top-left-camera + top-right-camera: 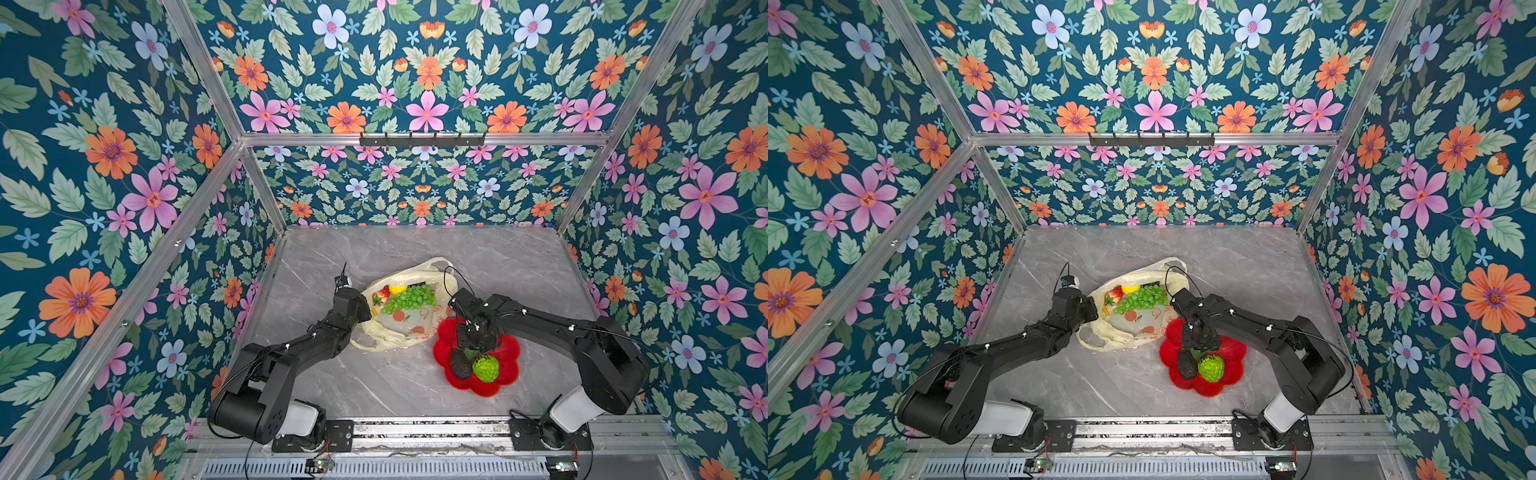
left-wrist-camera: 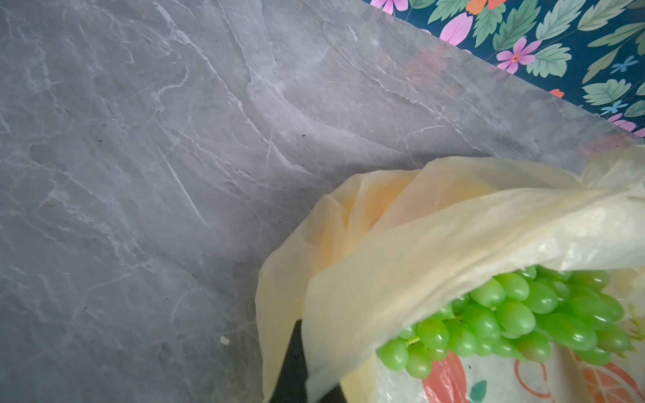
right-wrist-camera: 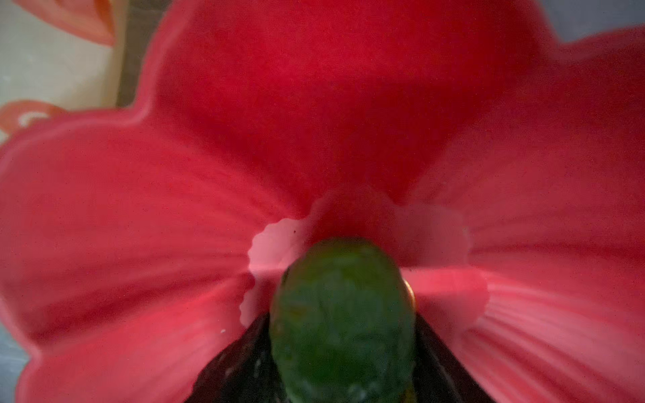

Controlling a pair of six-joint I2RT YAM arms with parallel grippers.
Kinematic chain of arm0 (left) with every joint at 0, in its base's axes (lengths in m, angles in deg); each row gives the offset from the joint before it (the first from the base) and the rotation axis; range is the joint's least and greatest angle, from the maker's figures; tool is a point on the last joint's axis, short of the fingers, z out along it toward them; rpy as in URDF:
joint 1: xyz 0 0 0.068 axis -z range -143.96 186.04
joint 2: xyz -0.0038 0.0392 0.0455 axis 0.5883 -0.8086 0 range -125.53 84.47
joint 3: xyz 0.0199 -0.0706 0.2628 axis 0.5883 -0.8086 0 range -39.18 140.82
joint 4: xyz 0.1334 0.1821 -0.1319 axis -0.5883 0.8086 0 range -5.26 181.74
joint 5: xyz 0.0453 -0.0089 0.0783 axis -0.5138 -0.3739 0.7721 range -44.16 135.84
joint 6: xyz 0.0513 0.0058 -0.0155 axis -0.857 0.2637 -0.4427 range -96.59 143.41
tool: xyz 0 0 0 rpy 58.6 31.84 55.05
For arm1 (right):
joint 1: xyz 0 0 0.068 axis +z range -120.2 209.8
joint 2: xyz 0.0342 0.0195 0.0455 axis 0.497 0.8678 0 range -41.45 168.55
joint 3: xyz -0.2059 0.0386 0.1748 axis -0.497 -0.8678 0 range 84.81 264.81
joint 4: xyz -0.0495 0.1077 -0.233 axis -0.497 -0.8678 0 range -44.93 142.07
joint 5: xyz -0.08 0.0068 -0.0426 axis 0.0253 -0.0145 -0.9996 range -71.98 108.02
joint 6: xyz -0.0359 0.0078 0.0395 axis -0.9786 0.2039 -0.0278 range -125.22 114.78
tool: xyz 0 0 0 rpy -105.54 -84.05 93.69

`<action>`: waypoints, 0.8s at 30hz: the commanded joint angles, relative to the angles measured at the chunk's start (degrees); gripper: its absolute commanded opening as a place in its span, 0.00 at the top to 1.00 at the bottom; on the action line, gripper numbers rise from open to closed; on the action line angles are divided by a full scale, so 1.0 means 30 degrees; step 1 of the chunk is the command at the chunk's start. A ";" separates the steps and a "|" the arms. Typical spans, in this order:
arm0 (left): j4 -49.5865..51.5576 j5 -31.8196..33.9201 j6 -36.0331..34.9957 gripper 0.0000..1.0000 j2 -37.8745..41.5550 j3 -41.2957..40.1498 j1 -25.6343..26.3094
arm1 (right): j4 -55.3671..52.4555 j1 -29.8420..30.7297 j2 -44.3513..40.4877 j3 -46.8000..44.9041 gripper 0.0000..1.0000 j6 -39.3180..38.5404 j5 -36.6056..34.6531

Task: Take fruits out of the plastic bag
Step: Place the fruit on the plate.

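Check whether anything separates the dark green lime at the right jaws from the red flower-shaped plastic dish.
Nothing visible does: the dark green lime is directly over the bare middle of the red flower-shaped plastic dish.

Robot test booth, aluminium frame (image 1: 299, 139), floral wallpaper (image 1: 426, 83)

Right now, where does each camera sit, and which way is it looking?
Top views: twin eyes high above the robot's bases, looking down on the table; the left arm and right arm show whole.
Left wrist: on the left arm, looking past one of its fingers into the plastic bag at the grape bunch.
Right wrist: on the right arm, close above the red dish; its fingers flank a green lime.
Shared: the plastic bag and grape bunch show in the left wrist and both top views.
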 commanded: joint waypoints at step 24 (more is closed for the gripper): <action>-0.0062 -0.0093 -0.0390 1.00 0.0104 0.0042 -0.0022 | -0.1995 0.0013 -0.1764 0.1343 0.23 -0.0272 -0.2168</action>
